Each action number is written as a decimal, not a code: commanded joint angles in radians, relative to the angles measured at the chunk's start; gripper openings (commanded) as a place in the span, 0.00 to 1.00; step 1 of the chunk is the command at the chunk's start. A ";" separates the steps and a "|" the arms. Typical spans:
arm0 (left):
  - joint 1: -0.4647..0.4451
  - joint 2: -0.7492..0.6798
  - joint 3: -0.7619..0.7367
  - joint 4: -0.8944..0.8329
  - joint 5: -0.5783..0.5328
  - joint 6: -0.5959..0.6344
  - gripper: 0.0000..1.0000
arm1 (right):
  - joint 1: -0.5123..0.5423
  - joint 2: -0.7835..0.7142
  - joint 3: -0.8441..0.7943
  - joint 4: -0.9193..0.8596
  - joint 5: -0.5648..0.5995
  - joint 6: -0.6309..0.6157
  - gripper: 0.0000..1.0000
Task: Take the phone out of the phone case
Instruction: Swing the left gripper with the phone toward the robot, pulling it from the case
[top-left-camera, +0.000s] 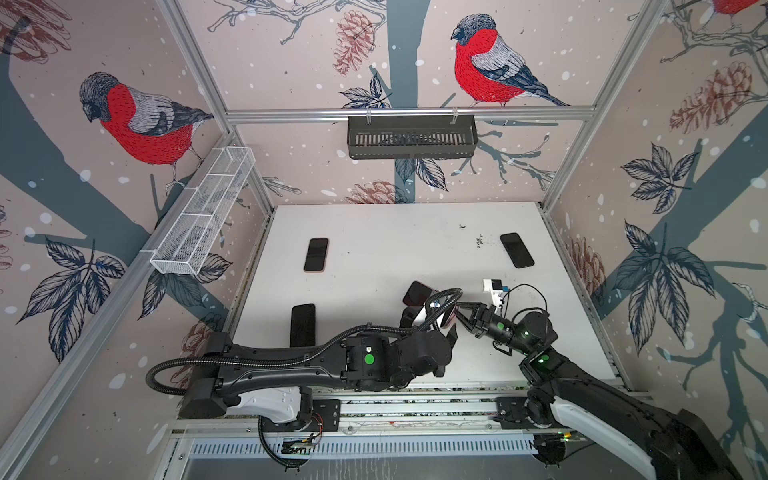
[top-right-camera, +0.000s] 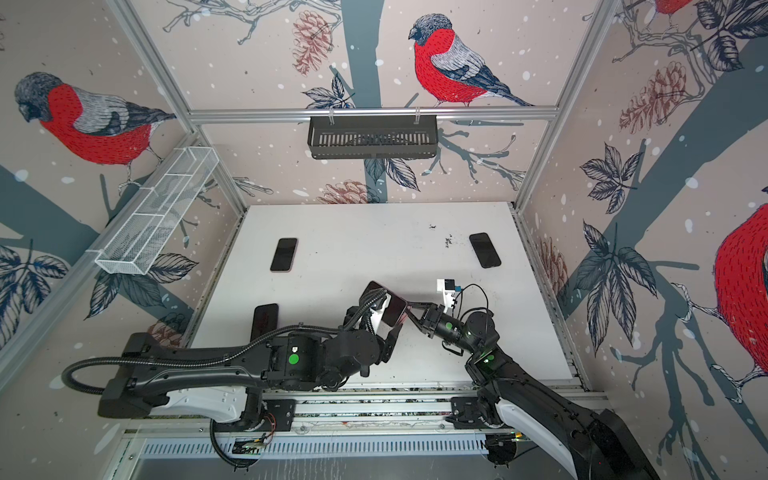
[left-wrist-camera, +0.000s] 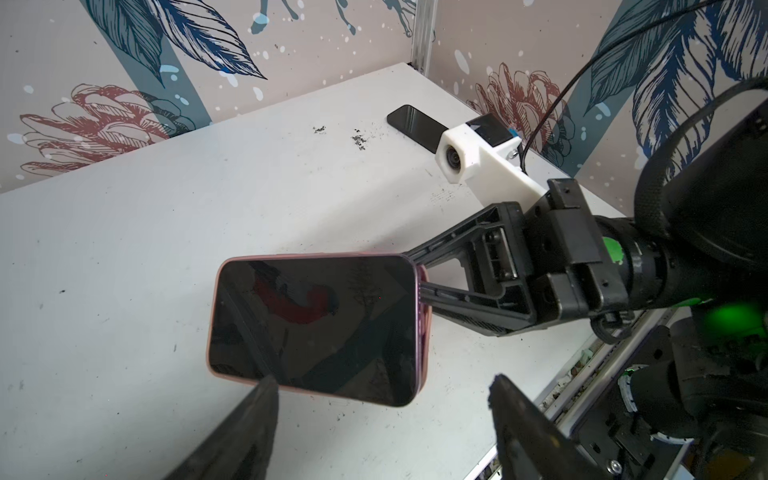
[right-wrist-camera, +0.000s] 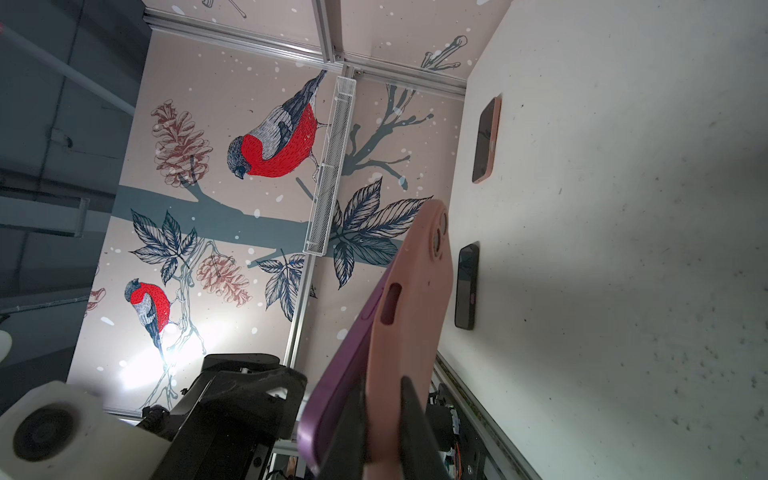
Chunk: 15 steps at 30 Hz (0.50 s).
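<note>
A phone (left-wrist-camera: 311, 324) with a dark screen and purple body (right-wrist-camera: 345, 374) sits in a pink phone case (right-wrist-camera: 415, 299), held tilted above the table. My right gripper (right-wrist-camera: 380, 382) is shut on the case's end wall, one finger wedged between phone and case, the other on the case's back. In the left wrist view it (left-wrist-camera: 415, 274) grips the short end. My left gripper (left-wrist-camera: 381, 380) is open, its fingers straddling the phone's near long edge, one tip at the rim. In both top views the phone (top-left-camera: 417, 293) (top-right-camera: 392, 309) is partly hidden by the left wrist.
Three other dark phones lie flat on the white table: back left (top-left-camera: 316, 254), back right (top-left-camera: 517, 250), front left (top-left-camera: 303, 325). A black basket (top-left-camera: 411, 137) hangs on the back wall and a white wire basket (top-left-camera: 203, 216) on the left wall.
</note>
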 joint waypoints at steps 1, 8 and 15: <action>-0.002 0.041 0.034 -0.050 0.006 0.016 0.79 | 0.001 -0.006 -0.001 0.067 0.004 -0.002 0.04; -0.003 0.136 0.115 -0.157 -0.058 -0.012 0.74 | 0.001 -0.014 -0.010 0.067 0.006 -0.002 0.04; -0.001 0.187 0.131 -0.216 -0.137 -0.048 0.72 | 0.003 -0.022 -0.020 0.064 0.009 -0.004 0.04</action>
